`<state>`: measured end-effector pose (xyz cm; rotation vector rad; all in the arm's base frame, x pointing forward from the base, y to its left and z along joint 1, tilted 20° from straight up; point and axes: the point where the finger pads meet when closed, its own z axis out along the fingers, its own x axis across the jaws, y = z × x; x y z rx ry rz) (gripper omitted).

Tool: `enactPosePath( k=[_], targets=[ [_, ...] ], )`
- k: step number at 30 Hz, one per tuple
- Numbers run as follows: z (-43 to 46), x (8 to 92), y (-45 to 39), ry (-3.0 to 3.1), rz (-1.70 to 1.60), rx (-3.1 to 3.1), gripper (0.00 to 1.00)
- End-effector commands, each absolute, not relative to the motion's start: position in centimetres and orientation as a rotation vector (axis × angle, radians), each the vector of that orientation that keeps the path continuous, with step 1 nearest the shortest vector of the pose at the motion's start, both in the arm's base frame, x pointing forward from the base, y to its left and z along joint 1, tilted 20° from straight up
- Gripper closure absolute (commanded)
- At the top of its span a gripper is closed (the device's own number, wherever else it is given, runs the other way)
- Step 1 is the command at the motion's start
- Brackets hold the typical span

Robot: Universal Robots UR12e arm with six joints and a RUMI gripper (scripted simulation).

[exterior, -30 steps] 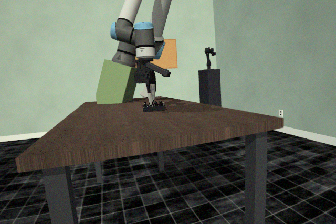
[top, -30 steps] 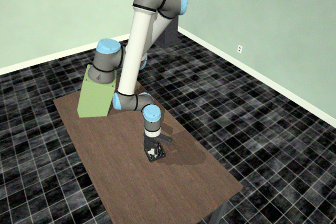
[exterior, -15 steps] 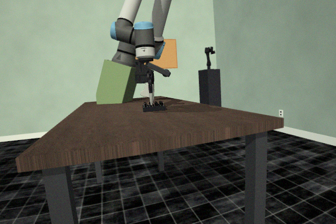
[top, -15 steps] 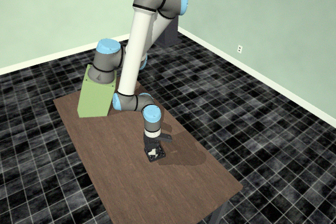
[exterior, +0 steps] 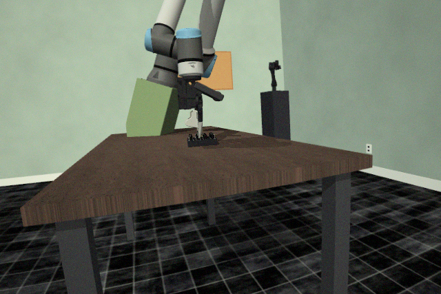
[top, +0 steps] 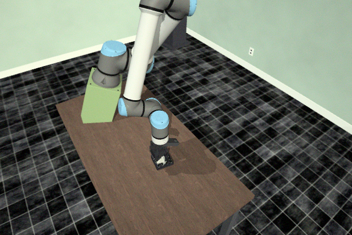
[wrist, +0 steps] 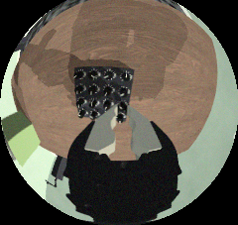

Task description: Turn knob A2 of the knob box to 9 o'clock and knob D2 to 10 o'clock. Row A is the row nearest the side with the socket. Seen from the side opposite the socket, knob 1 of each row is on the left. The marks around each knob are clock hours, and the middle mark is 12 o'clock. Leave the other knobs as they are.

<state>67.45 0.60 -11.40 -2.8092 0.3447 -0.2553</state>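
Black square knob box point(wrist: 102, 92) with a grid of small knobs, on brown wooden desk point(top: 136, 198), centre-left of the wrist view. Grey two-jaw gripper point(wrist: 120, 117): fingers narrow, pinched on a knob point(wrist: 121, 111) at the box's near right edge. Risks: over-rotation past the mark; slipping off; nudging neighbouring knobs; which knob it is, unreadable.
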Motion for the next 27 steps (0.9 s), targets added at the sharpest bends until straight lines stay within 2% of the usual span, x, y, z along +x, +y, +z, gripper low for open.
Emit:
enactPosePath(
  k=[1,27],
  targets=[
    [-11.35,67.45,0.58,0.205,-0.277,-2.828,0.96],
    [-11.4,67.26,0.58,-0.383,-0.362,-2.847,0.96]
  ],
)
